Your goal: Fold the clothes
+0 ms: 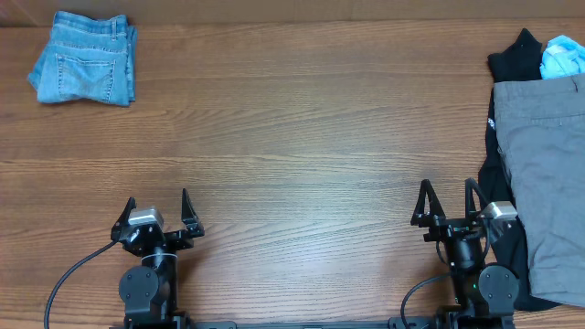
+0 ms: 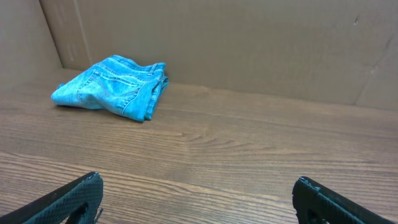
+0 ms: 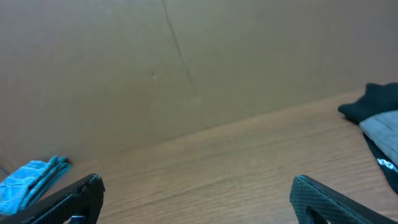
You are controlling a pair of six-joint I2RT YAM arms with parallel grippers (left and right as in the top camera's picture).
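**Jeans look folded already, both arms parked**

The jeans (image 1: 84,59) sit way up at 10 o'clock on the table (image 1: 311,137), well apart from both arms. They're in a compact, roughly square bundle with the back pocket stitching facing up and the layers stacked along the right edge. It's light blue denim, thick and a bit stiff looking, so it probably keeps its fold fine on the smooth wood-grain top.

The left arm (image 1: 155,219) is down at 7 o'clock and the right arm (image 1: 450,215) at 5 o'clock. Each has its jaws spread wide with nothing in them.

Judging by that, the fold looks pretty much done. The best move is likely to leave the bundle alone and keep both arms clear. If it needs squaring up, the left arm is nearer. Pressing flat on top should beat pinching an edge, which could peel a layer open.

The smooth grey trousers (image 1: 548,174) at 4 o'clock lie over a black garment (image 1: 516,59) just beside the right arm, so snagging is the risk there
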